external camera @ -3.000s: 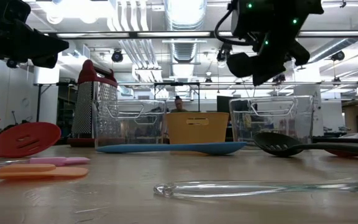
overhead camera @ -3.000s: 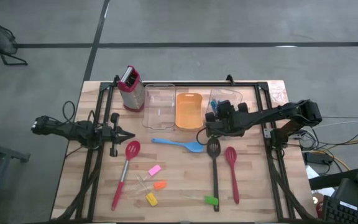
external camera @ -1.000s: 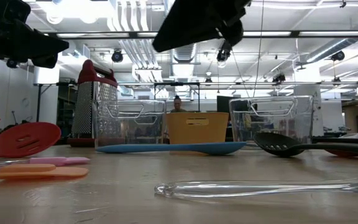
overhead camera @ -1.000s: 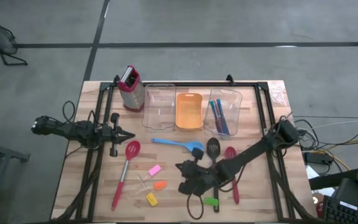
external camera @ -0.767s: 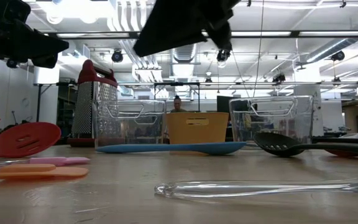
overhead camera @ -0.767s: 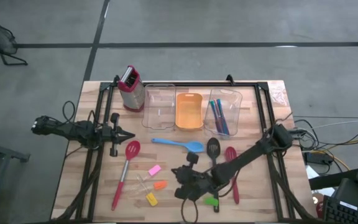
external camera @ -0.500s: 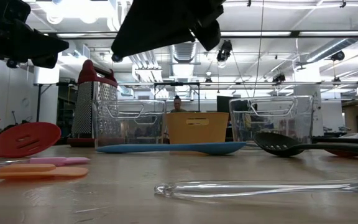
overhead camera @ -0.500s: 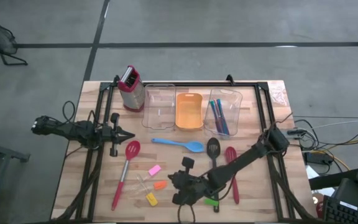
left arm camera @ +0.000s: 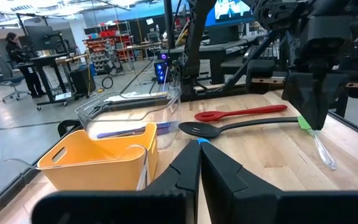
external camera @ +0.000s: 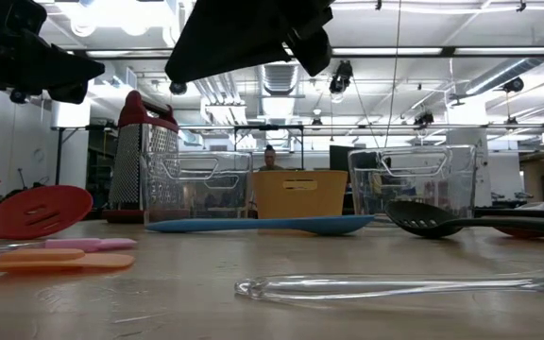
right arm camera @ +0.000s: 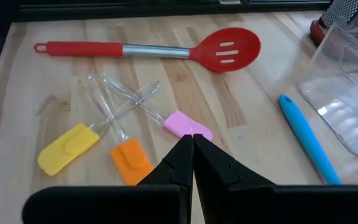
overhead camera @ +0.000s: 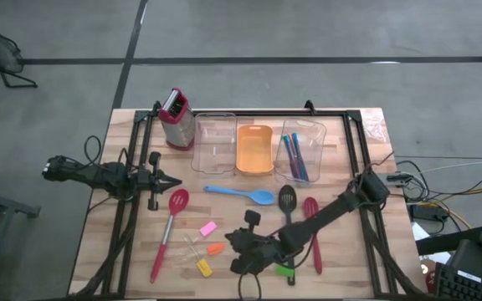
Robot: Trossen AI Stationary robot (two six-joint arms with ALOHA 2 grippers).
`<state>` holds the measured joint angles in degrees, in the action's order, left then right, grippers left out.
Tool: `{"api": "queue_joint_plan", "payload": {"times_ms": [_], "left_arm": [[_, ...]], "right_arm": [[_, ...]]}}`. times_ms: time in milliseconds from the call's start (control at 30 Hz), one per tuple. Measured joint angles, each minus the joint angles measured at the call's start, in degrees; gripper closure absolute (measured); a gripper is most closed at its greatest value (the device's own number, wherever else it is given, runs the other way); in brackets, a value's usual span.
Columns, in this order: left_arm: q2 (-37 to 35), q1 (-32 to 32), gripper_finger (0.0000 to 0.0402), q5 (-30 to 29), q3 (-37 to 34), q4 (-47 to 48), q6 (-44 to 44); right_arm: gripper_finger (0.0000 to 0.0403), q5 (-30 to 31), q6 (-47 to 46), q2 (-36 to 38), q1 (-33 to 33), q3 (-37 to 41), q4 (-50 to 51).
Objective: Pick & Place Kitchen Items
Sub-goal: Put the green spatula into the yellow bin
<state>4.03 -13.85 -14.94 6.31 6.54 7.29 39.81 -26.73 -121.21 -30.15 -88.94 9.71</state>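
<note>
Right gripper [overhead camera: 234, 253] hangs over the table's near middle; in its wrist view we see the fingers [right arm camera: 178, 163] pressed together, holding nothing. Just ahead of the tips lies a cluster of three small spatulas with clear handles: pink spatula [right arm camera: 187, 124] closest, orange spatula [right arm camera: 126, 155] and yellow spatula [right arm camera: 67, 145] beside it. In the high view the cluster sits at about 9 o'clock from the gripper, close by; the pink spatula [overhead camera: 208, 227] is at roughly 10 o'clock. The clear handles cross each other, so long axes differ; the pink one's handle runs away from the gripper on a diagonal. We judge the jaws must open before any grasp, and the tangled handles could drag a neighbour along.

Green spatula [overhead camera: 284, 269] lies just beside the right arm at 3 o'clock.

Farther out: red slotted spoon [overhead camera: 169, 229], long axis running near to far, then blue spoon [overhead camera: 241, 193], black slotted spoon [overhead camera: 289, 219] and red spoon [overhead camera: 313, 230].

Left gripper [overhead camera: 171, 181] waits at the left edge, fingers [left arm camera: 188, 168] closed, well apart from the cluster; right arm is clearly nearer.
</note>
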Motion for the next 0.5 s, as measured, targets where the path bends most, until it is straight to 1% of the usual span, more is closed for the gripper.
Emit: {"api": "queue_joint_plan", "payload": {"times_ms": [167, 300, 500], "left_arm": [[0.0, 0.0, 0.0381, 0.0, 0.0, 0.0, 0.0], [0.0, 0.0, 0.0383, 0.0, 0.0, 0.0, 0.0], [0.0, 0.0, 0.0381, 0.0, 0.0, 0.0, 0.0]], "right_arm": [[0.0394, -4.4, 0.6, 0.0, 0.0, -1.2, 0.5], [0.0394, -9.6, 0.9, 0.0, 0.0, -1.5, 0.8], [0.0394, -10.1, 1.3, 0.0, 0.0, -1.5, 0.8]]}}
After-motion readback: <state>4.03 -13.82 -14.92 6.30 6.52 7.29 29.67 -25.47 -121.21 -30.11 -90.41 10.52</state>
